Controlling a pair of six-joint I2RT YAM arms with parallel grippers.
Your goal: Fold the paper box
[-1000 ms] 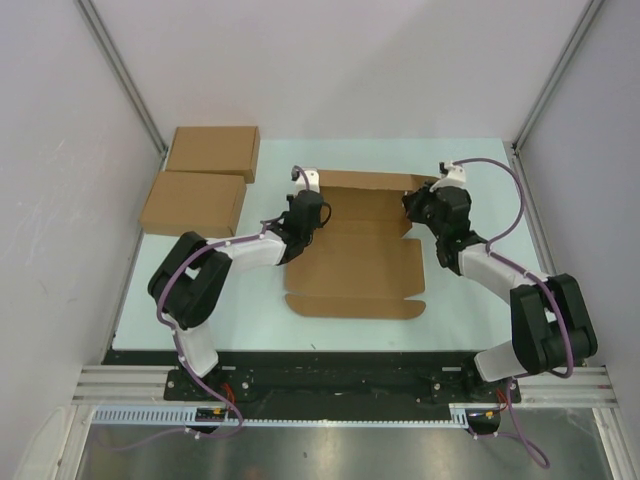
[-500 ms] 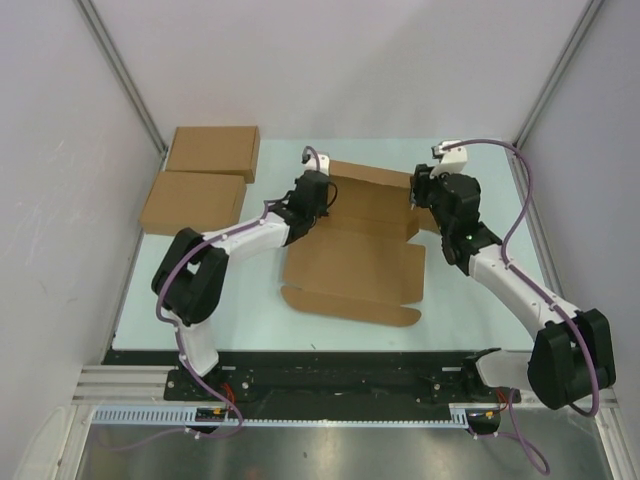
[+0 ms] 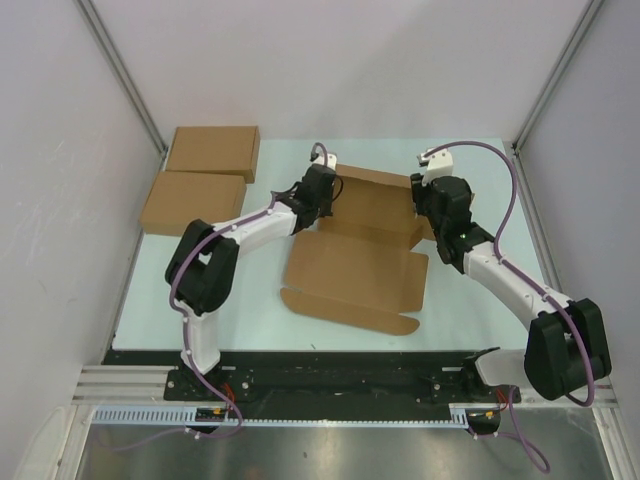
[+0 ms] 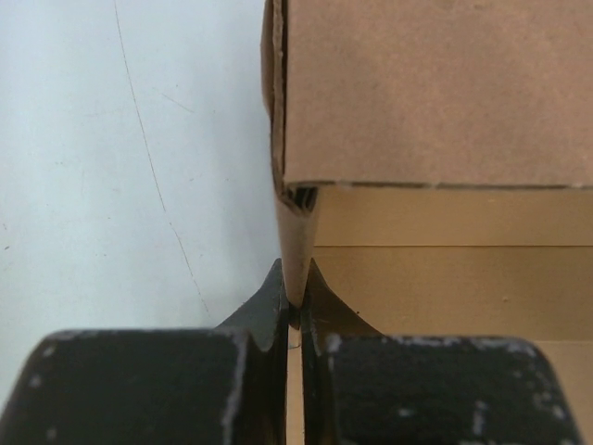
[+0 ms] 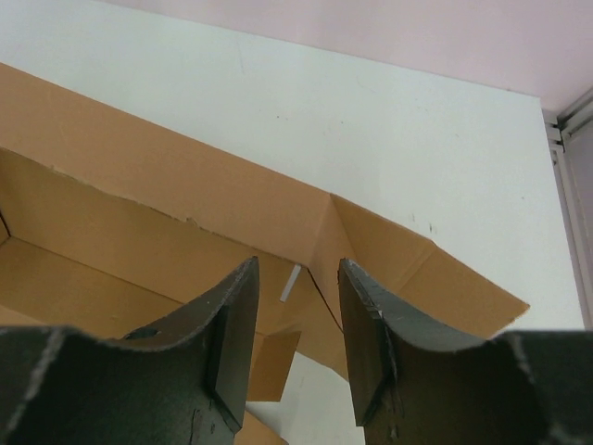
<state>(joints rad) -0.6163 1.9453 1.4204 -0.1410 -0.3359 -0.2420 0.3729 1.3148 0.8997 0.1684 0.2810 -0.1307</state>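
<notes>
The paper box (image 3: 355, 265) lies half folded in the middle of the table as a brown die-cut sheet, its back wall standing up. My left gripper (image 3: 330, 200) is at its back left corner, shut on the thin edge of the upright left side flap (image 4: 298, 250), which shows pinched between the fingertips in the left wrist view (image 4: 296, 283). The right gripper (image 3: 418, 208) hovers at the back right corner. Its jaws are open (image 5: 296, 287), with the folded corner of the paper box (image 5: 185, 199) behind the gap and nothing gripped.
Two made-up brown boxes sit at the back left, one (image 3: 212, 152) behind the other (image 3: 194, 202). Metal frame posts (image 3: 125, 75) and pale walls close in the sides. The front flap of the sheet (image 3: 345, 310) lies flat toward the arm bases.
The right gripper has opened and let go of the box's right corner, drawing back a little. The left gripper has moved farther back with its flap, and the sheet has turned slightly.
</notes>
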